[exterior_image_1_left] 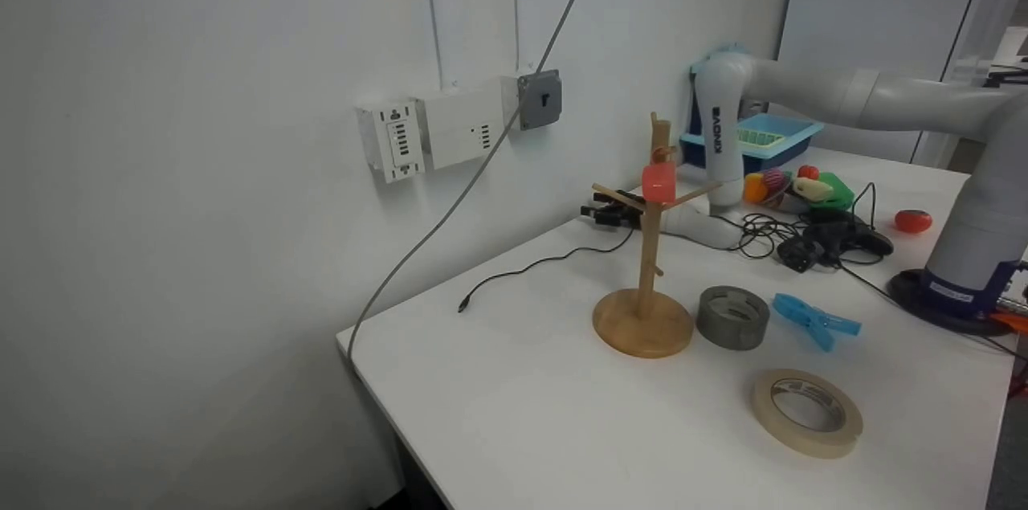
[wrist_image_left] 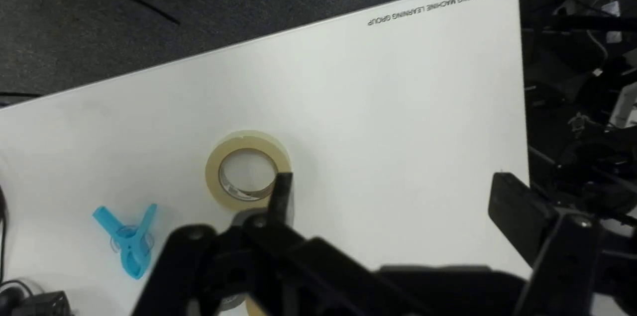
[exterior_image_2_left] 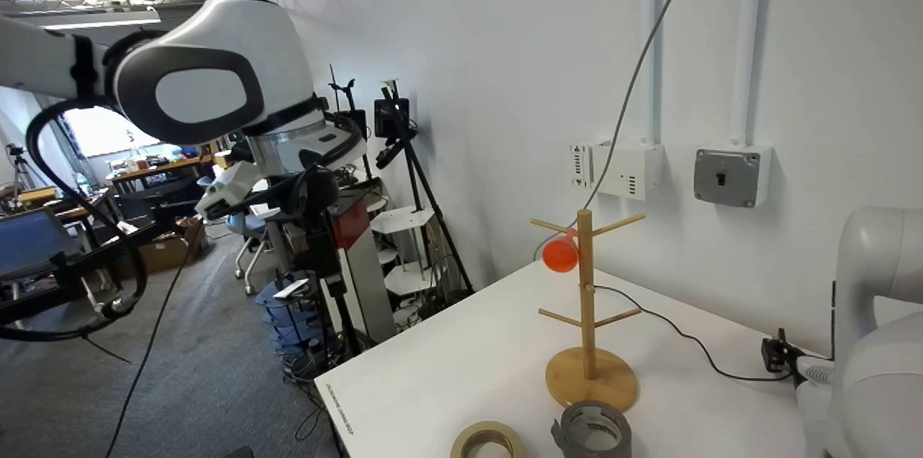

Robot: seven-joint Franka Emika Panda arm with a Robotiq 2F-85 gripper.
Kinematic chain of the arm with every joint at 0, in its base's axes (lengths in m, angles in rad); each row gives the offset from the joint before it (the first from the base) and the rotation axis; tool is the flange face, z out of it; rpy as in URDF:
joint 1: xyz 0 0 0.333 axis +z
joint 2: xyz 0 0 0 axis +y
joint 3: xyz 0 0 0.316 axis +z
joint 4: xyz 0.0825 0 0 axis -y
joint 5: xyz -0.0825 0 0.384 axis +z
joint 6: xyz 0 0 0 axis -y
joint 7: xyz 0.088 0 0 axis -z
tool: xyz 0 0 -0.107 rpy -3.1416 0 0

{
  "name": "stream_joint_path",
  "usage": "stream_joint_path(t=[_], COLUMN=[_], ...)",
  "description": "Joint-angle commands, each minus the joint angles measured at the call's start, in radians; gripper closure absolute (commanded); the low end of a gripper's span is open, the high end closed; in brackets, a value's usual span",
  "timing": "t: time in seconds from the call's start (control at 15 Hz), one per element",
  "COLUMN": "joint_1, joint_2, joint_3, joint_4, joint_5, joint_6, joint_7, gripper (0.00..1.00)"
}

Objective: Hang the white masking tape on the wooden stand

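Fingers (wrist_image_left: 520, 221) released and spread wide apart in the wrist view, one partly hiding the edge of the masking tape (wrist_image_left: 213, 171). The tape lies flat on the bench (wrist_image_left: 398, 107), apart from the wooden stand (exterior_image_2_left: 587, 299), its hole facing upward and the axis through that hole vertical. A blue clip (exterior_image_1_left: 811, 319) lies near the grey tape (exterior_image_1_left: 723, 336), itself just beside the stand, whose long axis rises upright from a round base.

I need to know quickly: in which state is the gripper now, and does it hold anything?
Gripper: open, jaws wide apart, holding nothing; the white masking tape lies on the table.
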Motion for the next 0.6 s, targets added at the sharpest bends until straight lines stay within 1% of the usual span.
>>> stream_joint_path(t=[0.0, 0.13, 0.2, 0.33, 0.53], joint_1=[-0.035, -0.041, -0.020, -0.024, -0.024], joint_2=[0.061, 0.089, 0.066, 0.089, 0.093], joint_3=[0.018, 0.019, 0.006, 0.006, 0.008], joint_4=[-0.008, -0.007, -0.007, -0.007, -0.007], joint_5=[-0.095, -0.148, -0.105, -0.127, -0.130], joint_6=[0.120, 0.183, 0.130, 0.163, 0.166], joint_7=[-0.017, -0.012, -0.002, -0.002, -0.002], gripper=[0.00, 0.00, 0.00, 0.00, 0.00])
